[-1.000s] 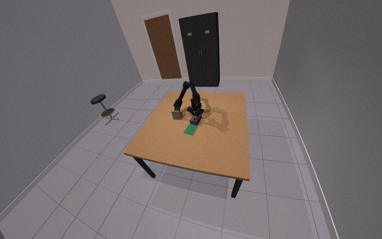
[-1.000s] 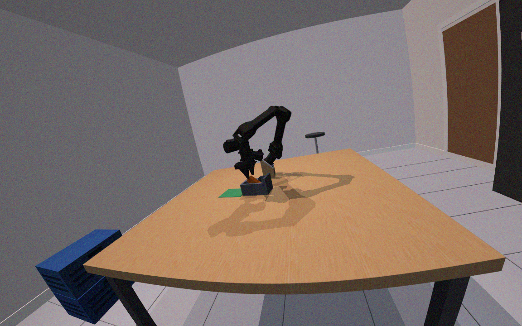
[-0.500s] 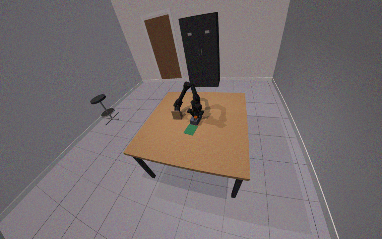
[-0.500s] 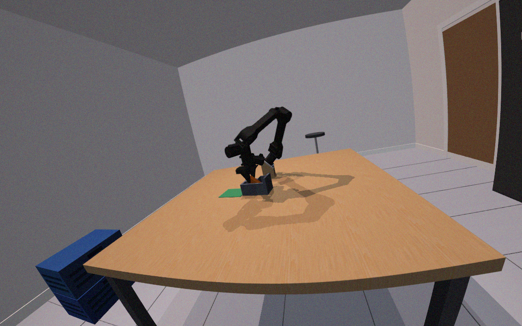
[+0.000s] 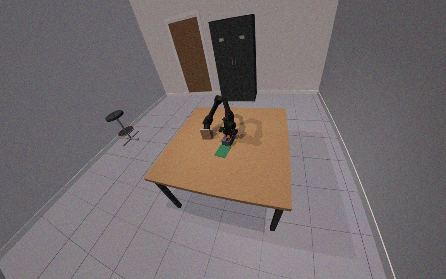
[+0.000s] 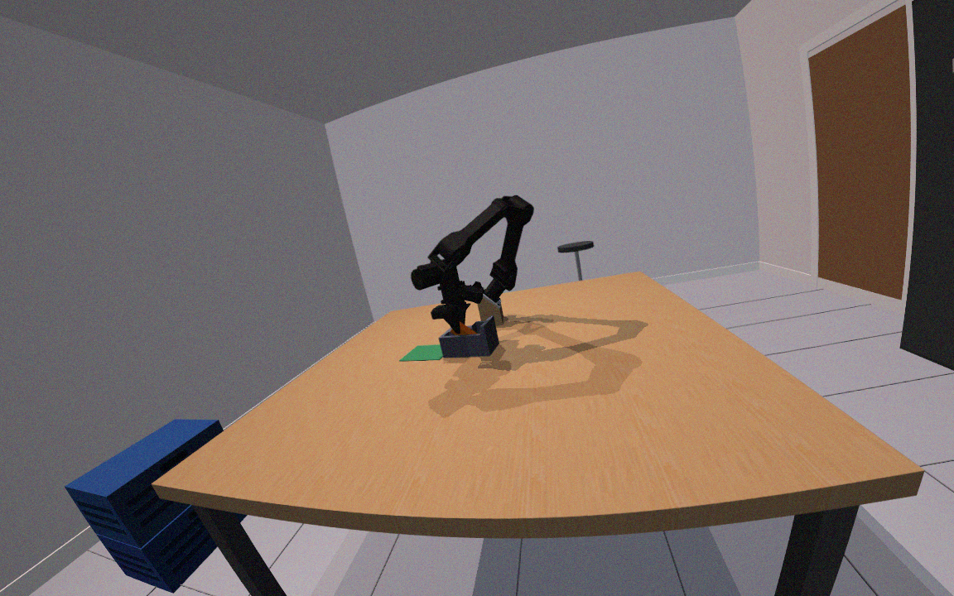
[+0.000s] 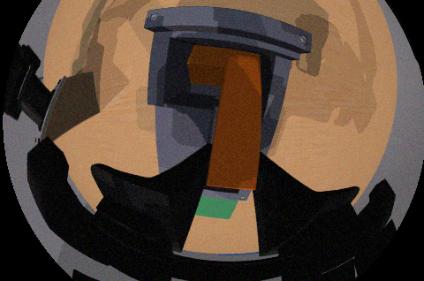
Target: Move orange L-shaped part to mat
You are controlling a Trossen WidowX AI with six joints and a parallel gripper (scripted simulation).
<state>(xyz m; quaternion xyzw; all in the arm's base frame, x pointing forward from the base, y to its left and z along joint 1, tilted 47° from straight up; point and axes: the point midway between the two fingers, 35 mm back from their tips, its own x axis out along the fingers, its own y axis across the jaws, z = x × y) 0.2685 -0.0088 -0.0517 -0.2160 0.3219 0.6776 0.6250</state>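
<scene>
The orange L-shaped part [image 5: 228, 136] [image 6: 466, 328] [image 7: 238, 113] is tilted in the grey tray [image 5: 225, 142] [image 6: 465, 348] [image 7: 230, 19]. Its L-shaped end is down in the pocket at the far side of the wrist view, and its straight end is raised toward the camera. My gripper [image 6: 458, 329] [image 7: 232, 152] points down over the tray, with one finger against each side of the raised bar; it is shut on the part. The green mat [image 5: 222, 151] [image 6: 421, 353] [image 7: 216, 208] lies flat beside the tray, at the tray's end below the raised end. The fingertips are small and dark in the top and exterior views.
The tray has a raised wall at its L-end side. The arm's base stands behind a thin, upright brownish panel [image 5: 206, 134] [image 6: 491, 311] [image 7: 72, 106] to one side of the tray. All stand on the wooden table [image 5: 249, 169] [image 6: 540, 444].
</scene>
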